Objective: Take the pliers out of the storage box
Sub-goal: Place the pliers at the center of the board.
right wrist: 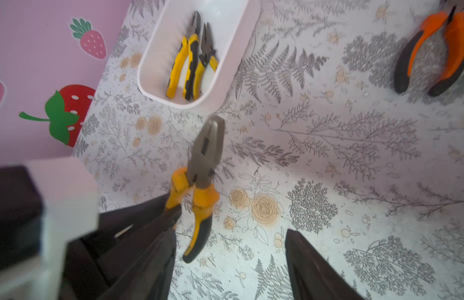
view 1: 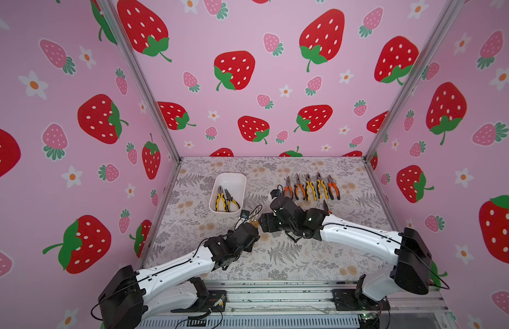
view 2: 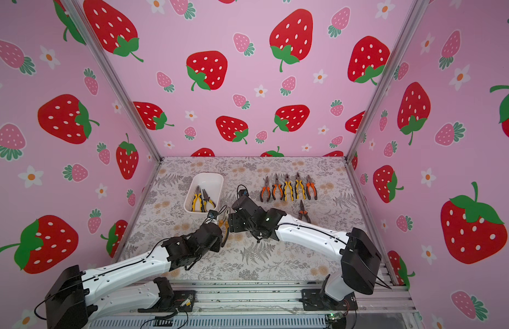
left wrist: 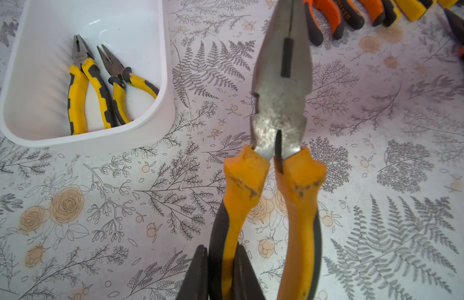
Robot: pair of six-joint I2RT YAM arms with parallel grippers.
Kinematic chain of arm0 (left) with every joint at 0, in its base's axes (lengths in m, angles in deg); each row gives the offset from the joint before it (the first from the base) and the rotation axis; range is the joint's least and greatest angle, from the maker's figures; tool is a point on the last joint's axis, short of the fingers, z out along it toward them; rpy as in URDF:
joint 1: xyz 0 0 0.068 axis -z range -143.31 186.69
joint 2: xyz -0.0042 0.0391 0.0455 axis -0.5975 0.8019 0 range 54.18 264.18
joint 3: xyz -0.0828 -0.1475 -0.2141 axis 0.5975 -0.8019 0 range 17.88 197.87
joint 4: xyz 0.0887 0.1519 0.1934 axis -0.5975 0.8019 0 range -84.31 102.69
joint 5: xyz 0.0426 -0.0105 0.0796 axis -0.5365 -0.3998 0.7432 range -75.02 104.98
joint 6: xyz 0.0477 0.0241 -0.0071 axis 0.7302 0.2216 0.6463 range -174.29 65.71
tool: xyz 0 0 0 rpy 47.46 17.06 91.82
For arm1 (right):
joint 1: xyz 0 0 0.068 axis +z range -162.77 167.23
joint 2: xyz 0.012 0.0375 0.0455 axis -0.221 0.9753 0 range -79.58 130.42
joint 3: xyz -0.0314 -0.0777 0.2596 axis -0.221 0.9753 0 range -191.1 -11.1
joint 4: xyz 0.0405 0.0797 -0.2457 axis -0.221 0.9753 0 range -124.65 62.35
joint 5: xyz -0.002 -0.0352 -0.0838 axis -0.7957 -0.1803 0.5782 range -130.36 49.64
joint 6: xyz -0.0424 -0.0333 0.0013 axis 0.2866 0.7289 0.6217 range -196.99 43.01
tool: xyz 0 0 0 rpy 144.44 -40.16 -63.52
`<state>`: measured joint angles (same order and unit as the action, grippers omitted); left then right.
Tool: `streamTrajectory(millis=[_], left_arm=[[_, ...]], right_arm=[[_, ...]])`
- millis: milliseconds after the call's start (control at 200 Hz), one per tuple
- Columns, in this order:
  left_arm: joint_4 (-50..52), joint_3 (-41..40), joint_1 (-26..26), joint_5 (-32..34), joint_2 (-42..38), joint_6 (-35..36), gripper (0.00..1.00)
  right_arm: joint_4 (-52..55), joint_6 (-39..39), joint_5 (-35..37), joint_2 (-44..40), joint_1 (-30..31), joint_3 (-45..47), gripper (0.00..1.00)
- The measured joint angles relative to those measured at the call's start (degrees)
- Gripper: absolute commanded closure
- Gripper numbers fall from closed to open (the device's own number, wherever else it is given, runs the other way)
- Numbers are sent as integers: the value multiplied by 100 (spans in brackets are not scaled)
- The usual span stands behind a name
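In the shut fingers of my left gripper (left wrist: 221, 259) I held one handle of an orange-yellow-and-black pair of pliers (left wrist: 280, 109), its nose pointing away from me. My right gripper (right wrist: 229, 231) hung just beside it with its fingers spread. The pair's free handle lay between them, close to one finger, and I could not tell whether it touched.

Under both lay a pale table cover (left wrist: 381, 181) printed with grey ferns and tan roses, walled by pink panels (view 1: 233, 71) with strawberries and flowers. Lettering ran along a black handle (left wrist: 347, 17) ahead of my left gripper, too blurred to read.

The white storage box (left wrist: 137, 135) stood just beyond my left gripper, holding two yellow-and-black pairs (left wrist: 77, 104) side by side. Beyond my right gripper a row of five pairs (view 1: 308, 181) lay on the cover, with a sixth pair (view 2: 303, 210) beside my right arm.
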<state>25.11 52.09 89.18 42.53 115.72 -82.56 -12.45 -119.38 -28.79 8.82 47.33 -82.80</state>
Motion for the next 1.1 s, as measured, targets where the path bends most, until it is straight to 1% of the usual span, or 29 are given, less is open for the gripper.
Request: streamTrajectory(millis=[50,75,190,355,445,505,710,725,805,835,980,1100], left_arm=[[0,0,109,118,-11,11,100],[2,0,168,181,-17,20,100],[-4,0,466,501,-129,87,100],[-63,0,872,938,-295,190,100],[-129,0,973,1086,-317,243,100],[-146,0,988,1156,-315,267,100],[-160,4,1054,1318,-142,326,100],[-157,7,1060,1325,-122,332,100],[-157,33,1091,1342,-11,365,100],[-157,48,1097,1344,17,385,100],[-157,98,1123,1384,70,409,100],[-160,109,1128,1403,70,409,100]], right_arm=[[184,-138,70,11,-46,-319,46],[280,-214,81,26,-81,-474,47],[903,-538,46,245,-389,-1360,47],[2055,-776,-264,973,-890,-2955,47],[2629,-798,-485,1364,-1027,-3620,47],[2938,-796,-623,1563,-1034,-3877,47],[3539,-798,-1040,1873,-1023,-3976,47],[3556,-800,-1086,1886,-1023,-3974,50],[3574,-824,-1274,1902,-1023,-3910,51],[3574,-835,-1340,1902,-1023,-3884,54],[3515,-920,-1652,1902,-1023,-3681,54],[3416,-981,-1851,1902,-1023,-3427,51]])
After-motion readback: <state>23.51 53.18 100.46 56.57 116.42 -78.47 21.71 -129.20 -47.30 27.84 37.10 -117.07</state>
